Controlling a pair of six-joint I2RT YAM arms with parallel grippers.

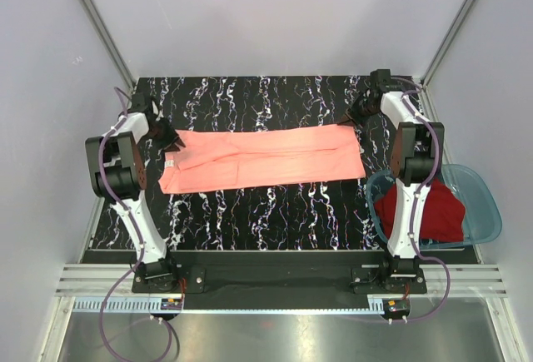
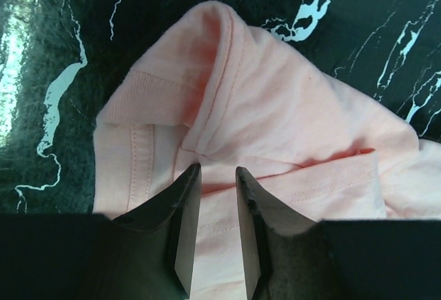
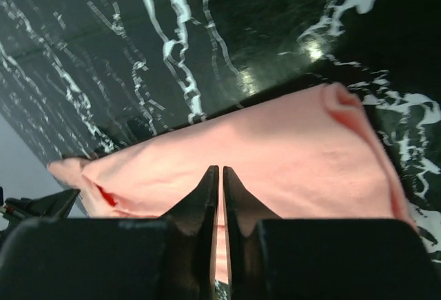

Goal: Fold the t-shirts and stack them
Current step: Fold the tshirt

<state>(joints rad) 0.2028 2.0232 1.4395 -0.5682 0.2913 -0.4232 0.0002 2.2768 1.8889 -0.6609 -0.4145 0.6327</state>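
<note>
The salmon-pink t-shirt (image 1: 266, 158) lies folded into a long band across the black marbled table, neck end at the left with a small white label (image 1: 169, 162). My left gripper (image 1: 171, 139) hangs over that end. In the left wrist view (image 2: 218, 169) its jaws stand apart over the bunched sleeve and seams (image 2: 275, 107), holding nothing. My right gripper (image 1: 356, 119) is at the far right corner. In the right wrist view (image 3: 221, 168) its jaws are nearly closed on the pink cloth (image 3: 275, 141). The dark red t-shirt (image 1: 437, 212) lies crumpled in the basin.
The translucent blue plastic basin (image 1: 487, 204) stands at the table's right edge beside the right arm's base. White walls with metal rails close in the table at the back and sides. Bare tabletop (image 1: 266, 212) lies in front of the shirt.
</note>
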